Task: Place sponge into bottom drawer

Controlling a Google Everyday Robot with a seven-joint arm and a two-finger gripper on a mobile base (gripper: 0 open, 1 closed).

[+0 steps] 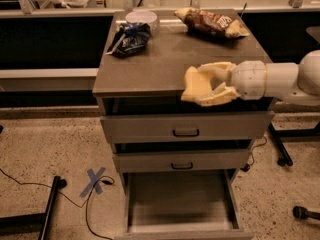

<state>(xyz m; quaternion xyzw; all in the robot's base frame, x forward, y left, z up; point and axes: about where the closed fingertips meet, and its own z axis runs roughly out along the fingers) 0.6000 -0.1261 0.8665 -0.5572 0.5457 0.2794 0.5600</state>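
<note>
My cream gripper (207, 85) reaches in from the right and is shut on the pale yellow sponge (194, 86). It holds the sponge in the air over the front right edge of the cabinet top (150, 64), above the drawer fronts. The bottom drawer (180, 204) is pulled out below, a grey tray with a bare flat floor. The sponge is well above the drawer and a little to its right.
On the cabinet top lie a brown-and-yellow snack bag (212, 22), a dark blue bag (131, 38) and a white bowl (141, 18). Two upper drawers (186, 129) with dark handles are closed. A blue tape cross (95, 180) and cables lie on the floor at left.
</note>
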